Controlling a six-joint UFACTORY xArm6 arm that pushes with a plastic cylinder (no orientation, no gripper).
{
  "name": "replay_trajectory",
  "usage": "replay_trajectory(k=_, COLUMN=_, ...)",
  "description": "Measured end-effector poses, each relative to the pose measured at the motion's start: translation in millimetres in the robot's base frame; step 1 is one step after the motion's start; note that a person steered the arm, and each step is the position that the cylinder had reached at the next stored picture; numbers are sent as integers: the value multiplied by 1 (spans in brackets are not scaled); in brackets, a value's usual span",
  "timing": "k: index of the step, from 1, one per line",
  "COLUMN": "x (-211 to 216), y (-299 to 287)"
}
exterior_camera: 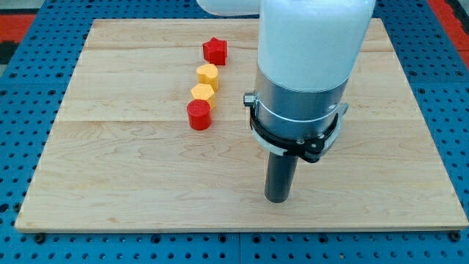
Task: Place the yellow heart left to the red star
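Note:
The red star (215, 50) lies near the top middle of the wooden board (110, 183). Just below it are two yellow blocks, one (207, 74) close under the star and one (202, 93) below that. I cannot tell which of them is the heart. A red cylinder (198, 115) touches the lower yellow block from below. The four blocks form a slightly slanted column. My tip (277, 199) rests on the board to the lower right of the column, well apart from every block.
The arm's white and metal body (304, 73) hides the board's upper middle right. Blue pegboard (22, 110) surrounds the board on all sides.

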State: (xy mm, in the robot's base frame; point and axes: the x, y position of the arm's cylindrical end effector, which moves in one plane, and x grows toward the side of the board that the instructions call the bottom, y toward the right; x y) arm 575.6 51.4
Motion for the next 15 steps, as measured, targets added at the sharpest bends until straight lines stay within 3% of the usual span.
replay_trajectory(k=3, x=-10, y=-12)
replay_trajectory(k=6, x=-124, y=-16)
replay_trajectory(k=7, x=-203, y=-55)
replay_trajectory(k=9, x=-224, y=-120)
replay_trajectory(k=11, x=-284, y=-190)
replay_trajectory(k=12, x=-282, y=-187)
replay_trajectory(k=14, x=-227, y=-85)
replay_trajectory(k=15, x=-239, y=-138)
